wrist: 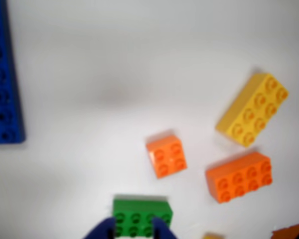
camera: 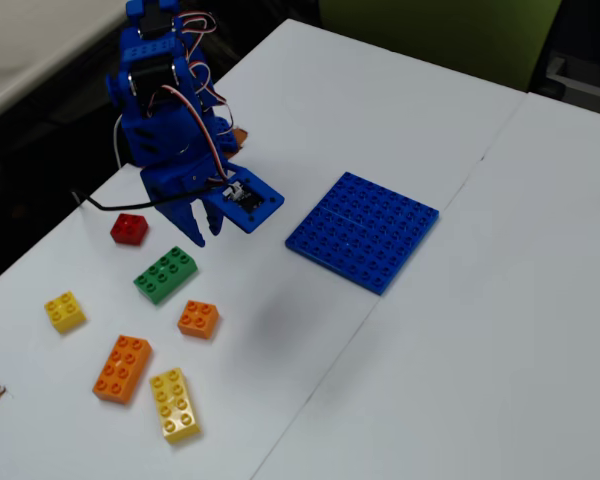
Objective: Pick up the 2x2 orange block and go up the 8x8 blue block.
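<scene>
The hand (camera: 202,226) hung spread and empty above the green brick (camera: 166,273); the 2x2 orange block (camera: 198,319) lay beyond it, lower centre-left in the fixed view, squarish, on the tabletop (camera: 500,330).

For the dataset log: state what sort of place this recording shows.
Probably an office or lab workspace used for hobby robot trials: white tables pushed together, toy bricks such as the 2x2 orange block and the 8x8 blue block, and a small blue arm with exposed wiring, its gripper hanging above the bricks.
</scene>
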You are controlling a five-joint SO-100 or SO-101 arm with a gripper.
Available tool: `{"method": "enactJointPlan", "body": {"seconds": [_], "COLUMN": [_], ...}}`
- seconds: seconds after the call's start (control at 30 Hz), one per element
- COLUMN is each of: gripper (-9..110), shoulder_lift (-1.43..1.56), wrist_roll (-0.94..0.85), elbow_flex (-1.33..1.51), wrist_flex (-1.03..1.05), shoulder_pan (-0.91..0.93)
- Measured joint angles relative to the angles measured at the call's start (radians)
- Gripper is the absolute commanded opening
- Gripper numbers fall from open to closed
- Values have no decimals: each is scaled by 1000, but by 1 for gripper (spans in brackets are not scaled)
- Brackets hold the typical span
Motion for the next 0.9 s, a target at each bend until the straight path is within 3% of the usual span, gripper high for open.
{"method": "enactJointPlan", "body": {"seconds": [0.3, 0.9], "gripper": [16, 21], "shoulder_lift": [-229, -382], "wrist_roll": [-301, -420], "elbow_flex": [-74, -106], "wrist_flex": [-156, -216], "shoulder_pan": [60, 135]}}
